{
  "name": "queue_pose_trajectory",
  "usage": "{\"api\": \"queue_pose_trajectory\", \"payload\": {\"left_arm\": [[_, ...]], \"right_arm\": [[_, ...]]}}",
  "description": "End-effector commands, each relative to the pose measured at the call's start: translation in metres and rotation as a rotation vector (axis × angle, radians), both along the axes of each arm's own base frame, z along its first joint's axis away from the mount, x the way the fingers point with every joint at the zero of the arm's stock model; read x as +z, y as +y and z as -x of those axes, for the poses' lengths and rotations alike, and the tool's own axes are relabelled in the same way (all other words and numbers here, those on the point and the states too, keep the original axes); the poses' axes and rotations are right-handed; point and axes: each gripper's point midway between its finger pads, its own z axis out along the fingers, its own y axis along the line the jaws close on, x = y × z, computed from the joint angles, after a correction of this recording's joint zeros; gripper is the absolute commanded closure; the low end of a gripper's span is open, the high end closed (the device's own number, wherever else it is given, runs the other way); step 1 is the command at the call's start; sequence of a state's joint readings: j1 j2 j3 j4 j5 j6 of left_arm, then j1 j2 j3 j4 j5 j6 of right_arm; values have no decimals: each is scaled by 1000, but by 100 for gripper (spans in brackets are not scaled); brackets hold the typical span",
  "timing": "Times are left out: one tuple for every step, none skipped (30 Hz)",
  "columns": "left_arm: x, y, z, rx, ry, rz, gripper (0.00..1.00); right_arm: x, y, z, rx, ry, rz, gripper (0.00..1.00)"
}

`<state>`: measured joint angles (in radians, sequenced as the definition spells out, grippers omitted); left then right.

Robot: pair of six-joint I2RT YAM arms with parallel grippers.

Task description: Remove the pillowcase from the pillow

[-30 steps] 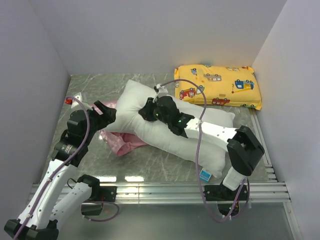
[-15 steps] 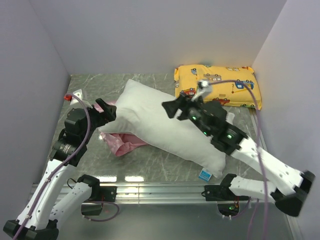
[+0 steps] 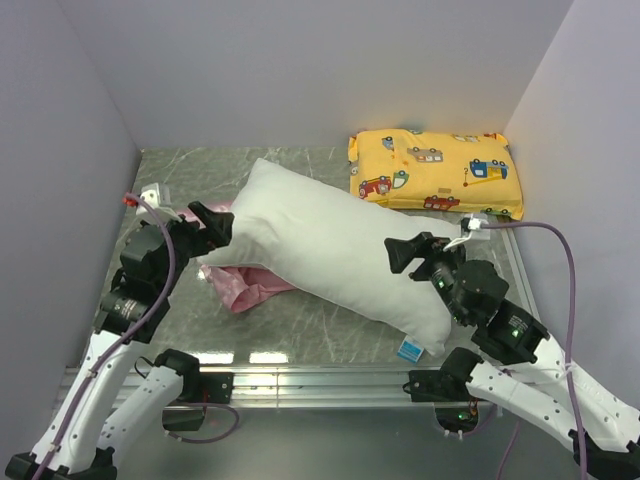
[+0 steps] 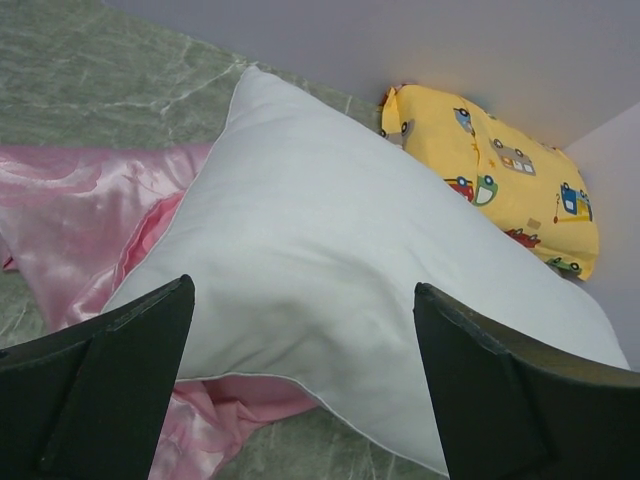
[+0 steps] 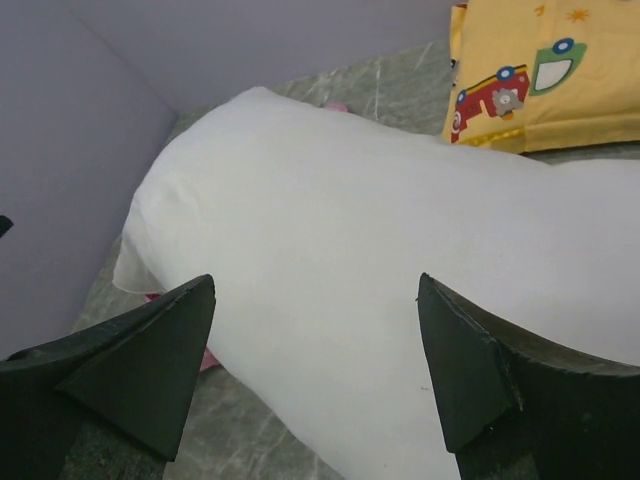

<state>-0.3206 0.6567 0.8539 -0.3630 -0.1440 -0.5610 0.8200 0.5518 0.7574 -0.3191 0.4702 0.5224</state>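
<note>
The plain white pillow [image 3: 330,245] lies bare and diagonal across the middle of the table, with a small blue tag [image 3: 410,348] at its near right corner. The pink satin pillowcase [image 3: 245,285] is crumpled on the table, partly under the pillow's left end. My left gripper [image 3: 215,225] hovers open at that left end, holding nothing; its wrist view shows the pillow [image 4: 340,230] and pillowcase [image 4: 80,220] beyond the gripper [image 4: 302,288]. My right gripper [image 3: 400,252] is open and empty well above the pillow's right part. In its own view the right gripper [image 5: 318,280] frames the pillow [image 5: 380,250].
A yellow pillow with cartoon vehicles [image 3: 435,172] lies at the back right, close to the white pillow's far edge. Pale walls close in the left, back and right sides. A metal rail [image 3: 320,378] runs along the near edge by the arm bases.
My right gripper let go of the pillow, opened wide and drew back to the near right. The pinched pillow sprang flat. My left gripper opened a little more and barely moved.
</note>
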Motion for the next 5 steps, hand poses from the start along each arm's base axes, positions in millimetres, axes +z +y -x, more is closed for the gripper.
{"api": "queue_pose_trajectory", "payload": {"left_arm": [[13,-7,0,-44,-56,3,4],[13,-7,0,-45,-55,2,4],[13,-8,0,-46,-53,5,4],[14,-8,0,-46,-57,8,4],[14,-8,0,-46,-58,10,4]], "right_arm": [[-6,-12,-3,-57,7,37,11],[-7,-12,-3,-56,9,40,11],[-8,-11,-3,-53,10,41,11],[-8,-10,-4,-53,11,43,11],[-10,-10,-4,-53,15,47,11]]}}
